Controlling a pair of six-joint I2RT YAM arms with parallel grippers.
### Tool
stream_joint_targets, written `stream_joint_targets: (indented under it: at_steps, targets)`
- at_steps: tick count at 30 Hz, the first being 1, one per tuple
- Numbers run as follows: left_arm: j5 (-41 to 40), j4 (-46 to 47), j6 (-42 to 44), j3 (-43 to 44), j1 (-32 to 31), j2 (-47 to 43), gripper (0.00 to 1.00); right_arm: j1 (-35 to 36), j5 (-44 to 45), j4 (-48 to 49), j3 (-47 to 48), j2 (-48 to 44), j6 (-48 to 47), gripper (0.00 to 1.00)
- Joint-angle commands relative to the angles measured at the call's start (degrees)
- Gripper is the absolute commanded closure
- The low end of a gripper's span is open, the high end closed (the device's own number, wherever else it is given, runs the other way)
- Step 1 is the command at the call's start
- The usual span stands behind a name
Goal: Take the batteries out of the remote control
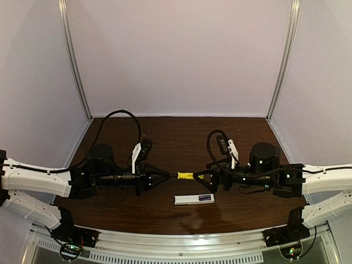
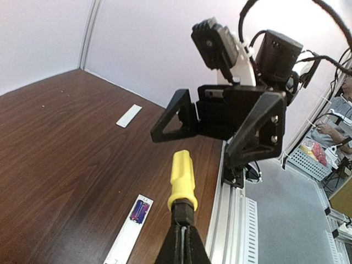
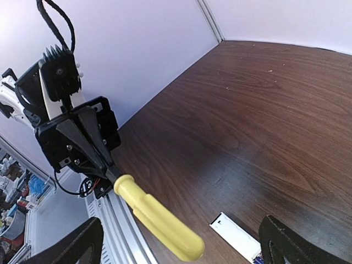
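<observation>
The white remote control (image 1: 192, 199) lies face down on the table near the front, its compartment open with two purple-blue batteries (image 1: 205, 197) inside. It also shows in the left wrist view (image 2: 125, 237) with the batteries (image 2: 139, 210). My left gripper (image 1: 172, 176) is shut on the shaft end of a yellow-handled screwdriver (image 1: 185, 176), held level above the table. My right gripper (image 1: 198, 175) is open, its fingers (image 3: 74, 246) on either side of the yellow handle's free end (image 3: 165, 224). The remote's end (image 3: 235, 236) lies below.
The flat white cover strip (image 2: 128, 116) lies apart on the brown table, farther back. The aluminium rail (image 1: 181, 247) runs along the near table edge. White walls enclose the back and sides.
</observation>
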Motion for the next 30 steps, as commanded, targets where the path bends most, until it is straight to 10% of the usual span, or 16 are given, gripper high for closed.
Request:
stream_joint_targets:
  at_steps: [1,30]
  targets:
    - [-4.81,1.19,1.41,-1.85,0.36,-4.06,1.0,-0.35,-5.4,6.37,0.78,3.73,1.67,0.01]
    - [8.73,14.49,-3.16,-6.24,1.24,-5.54,1.0,1.55,-22.41,24.88,-0.74,9.31,7.26,0.14]
